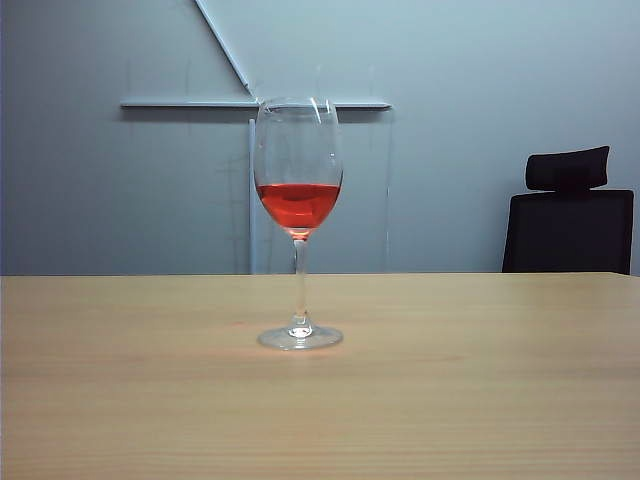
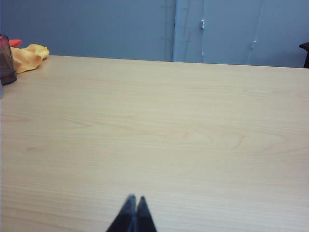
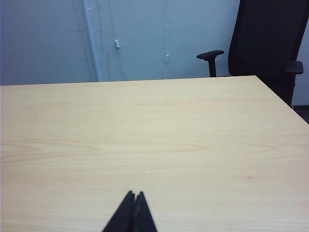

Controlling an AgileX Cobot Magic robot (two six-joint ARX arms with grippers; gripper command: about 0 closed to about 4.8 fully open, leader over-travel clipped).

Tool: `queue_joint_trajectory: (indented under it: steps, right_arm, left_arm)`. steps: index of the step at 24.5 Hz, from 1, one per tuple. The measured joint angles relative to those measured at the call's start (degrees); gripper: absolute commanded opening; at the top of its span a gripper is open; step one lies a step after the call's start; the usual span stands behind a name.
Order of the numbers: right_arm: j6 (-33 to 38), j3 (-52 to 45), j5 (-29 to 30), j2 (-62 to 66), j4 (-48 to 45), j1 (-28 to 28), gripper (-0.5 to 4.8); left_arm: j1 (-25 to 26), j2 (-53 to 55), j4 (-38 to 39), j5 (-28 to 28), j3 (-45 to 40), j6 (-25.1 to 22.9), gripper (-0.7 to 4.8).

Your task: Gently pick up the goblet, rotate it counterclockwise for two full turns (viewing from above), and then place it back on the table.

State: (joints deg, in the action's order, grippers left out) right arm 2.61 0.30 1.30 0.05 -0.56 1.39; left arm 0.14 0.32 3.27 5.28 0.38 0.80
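Note:
The goblet, a tall clear glass with red liquid in its bowl, stands upright on the light wood table near the middle of the exterior view. Neither arm shows in that view. In the left wrist view my left gripper hovers low over bare table, its dark fingertips pressed together and holding nothing. My right gripper is likewise shut and empty above the table in the right wrist view. The goblet appears in neither wrist view.
A black office chair stands behind the table's far right side, also the chair in the right wrist view. A dark translucent cup and a yellow cloth sit at the table's far left corner.

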Motion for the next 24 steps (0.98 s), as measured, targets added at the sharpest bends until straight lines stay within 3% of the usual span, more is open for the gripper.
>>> queue_joint_trajectory:
  steps: [11, 17, 19, 21, 24]
  right_arm:
    - [0.70, 0.00, 0.63, 0.00, -0.57, 0.00, 0.00]
    - [8.68, 0.00, 5.73, 0.00, -6.21, 0.00, 0.05]
    - [12.55, 0.04, 7.98, 0.02, -7.34, 0.00, 0.38]
    - [15.37, 0.24, 9.97, 0.52, -7.39, 0.00, 1.32]
    - [15.72, 3.34, 13.64, 4.52, -7.19, 0.00, 1.93]
  left_arm:
    - [-0.33, 0.00, 0.00, 0.09, 0.00, 0.00, -0.05]
    - [-10.01, 2.43, -0.02, 0.94, 0.00, 0.02, -0.05]
    - [-14.82, 4.57, 0.00, 0.90, 0.00, 0.00, -0.05]
    - [-18.53, 6.38, 0.04, 0.81, 0.00, 0.00, -0.05]
    - [-25.40, 8.52, 0.48, 0.79, -0.02, 0.00, -0.05]
